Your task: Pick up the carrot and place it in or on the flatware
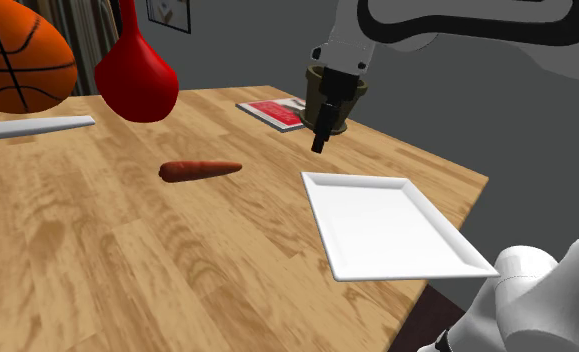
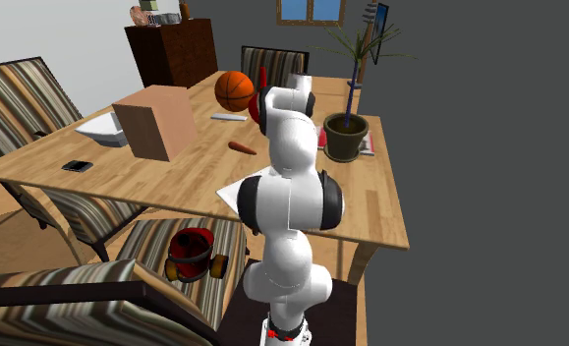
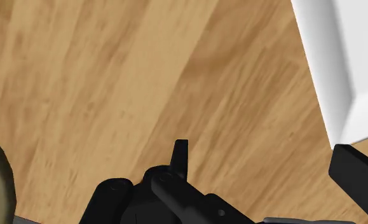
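Currently the carrot [image 1: 199, 170] lies on its side on the desk [image 1: 127, 270], thick end toward the shoulder view's left, tip toward the right, with nothing touching it. This exposed, flat position leaves both long flanks open to a grasp from above. The white rectangular plate [image 1: 387, 225], taken here as the flatware, sits apart from the carrot toward the shoulder view's right, close to the desk edge nearest the stand. It is empty, so the transfer is judged not yet begun. The gripper [image 1: 320, 138] hangs fingers-down above the desk, just beyond the plate's far corner and in front of the plant pot [image 1: 342, 95]. It is released: in the wrist view its black fingers [image 3: 181, 156] stand apart with only bare wood between them, and the plate's rim lies to one side. The spread jaws suit an approach to the carrot, which will likely call for travel toward the shoulder view's left and a grip across the narrow body. The desk surface is light wood grain. It also carries a basketball [image 1: 17, 55], a red vase [image 1: 135, 75], a red booklet [image 1: 274, 112], a cardboard box [image 2: 154, 120] and a black phone [image 2: 76, 165]. Striped chairs [image 2: 17, 98] surround the desk, with a dark cabinet [image 2: 174, 49] and a window [image 2: 312, 10] behind.
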